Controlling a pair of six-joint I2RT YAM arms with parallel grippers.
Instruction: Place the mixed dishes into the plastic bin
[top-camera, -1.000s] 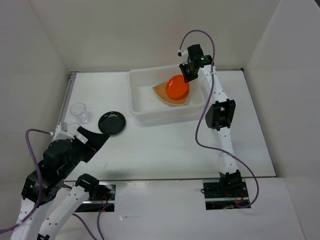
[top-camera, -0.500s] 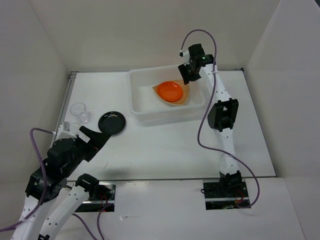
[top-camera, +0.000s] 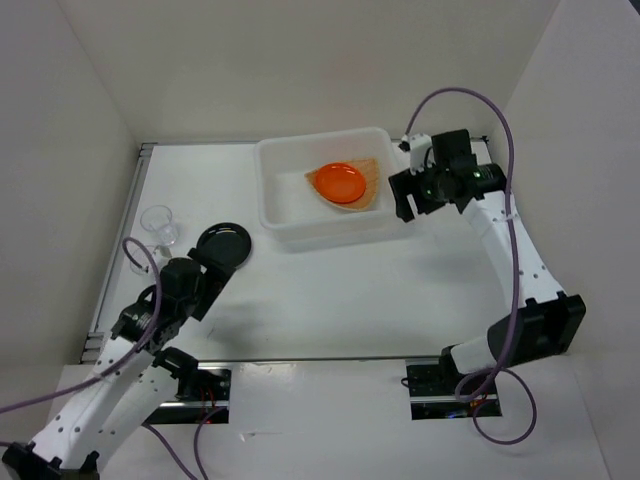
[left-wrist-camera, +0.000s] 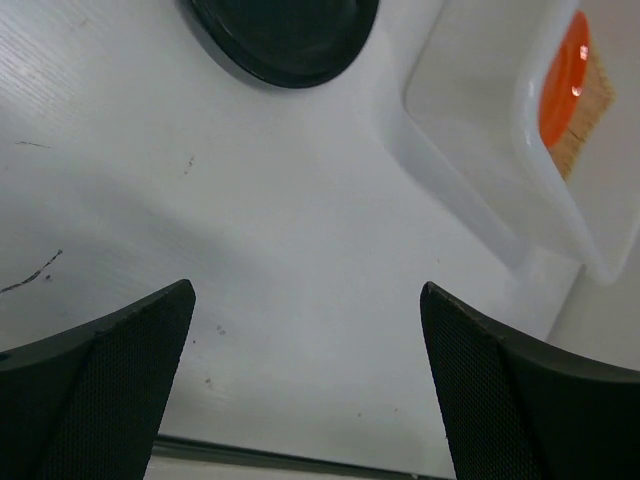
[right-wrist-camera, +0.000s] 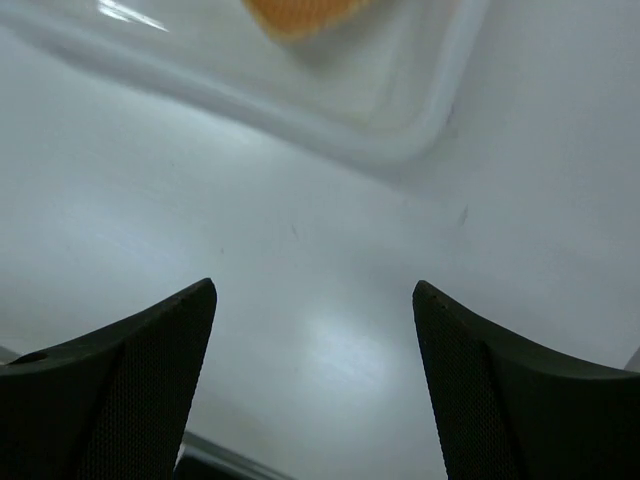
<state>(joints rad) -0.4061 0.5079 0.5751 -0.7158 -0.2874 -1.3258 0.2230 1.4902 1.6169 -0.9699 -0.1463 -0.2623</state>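
The plastic bin (top-camera: 290, 215) stands at the back middle of the table. Inside it the orange plate (top-camera: 338, 181) lies flat on the tan woven tray (top-camera: 370, 178). My right gripper (top-camera: 404, 203) hangs open and empty just off the bin's right end; its wrist view shows the bin's corner (right-wrist-camera: 405, 135) and bare table. The black plate (top-camera: 224, 245) lies left of the bin, with two clear cups (top-camera: 160, 225) further left. My left gripper (top-camera: 207, 268) is open and empty at the black plate's near edge. The left wrist view shows the black plate (left-wrist-camera: 285, 40) ahead.
White walls enclose the table on three sides. A metal rail (top-camera: 125, 225) runs along the left edge close to the cups. The left wrist view shows the bin's wall (left-wrist-camera: 470, 190) to the right of the black plate, and the orange plate (left-wrist-camera: 560, 90) inside.
My right gripper opened and let go of the orange plate, which now lies on the tray, then drew back to the right of the bin. The left arm came down toward the black plate.
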